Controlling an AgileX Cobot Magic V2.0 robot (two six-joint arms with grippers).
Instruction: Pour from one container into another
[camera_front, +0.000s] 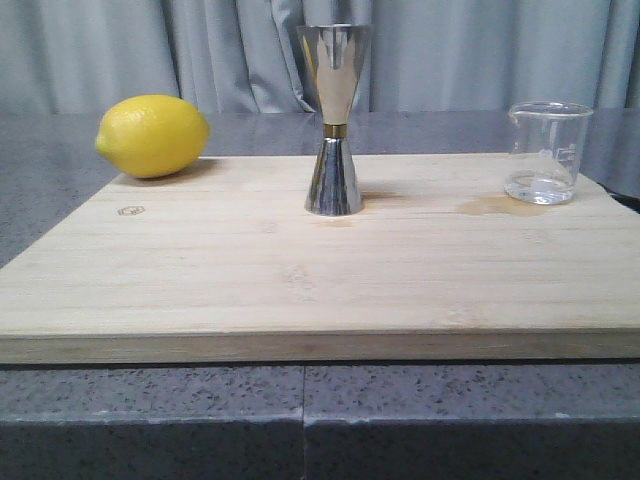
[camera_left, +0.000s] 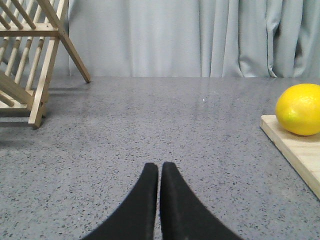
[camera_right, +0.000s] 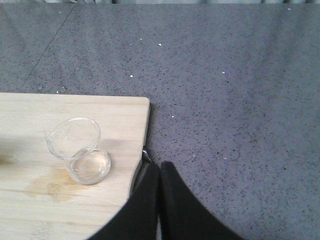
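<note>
A small clear glass beaker (camera_front: 547, 151) stands upright at the back right of the wooden board (camera_front: 300, 290), with a little clear liquid in its bottom. The tall steel hourglass jigger (camera_front: 334, 120) with a gold waist band stands upright at the board's back middle. In the right wrist view the beaker (camera_right: 79, 151) sits near the board's corner, and my right gripper (camera_right: 160, 167) is shut and empty beside the board's edge, apart from the glass. My left gripper (camera_left: 159, 167) is shut and empty over bare grey counter, left of the board. Neither gripper shows in the front view.
A yellow lemon (camera_front: 153, 135) lies on the board's back left corner, also seen as the lemon (camera_left: 300, 109) in the left wrist view. A wooden rack (camera_left: 30, 60) stands on the counter far left. A damp stain (camera_front: 495, 206) marks the board beside the beaker. A grey curtain hangs behind.
</note>
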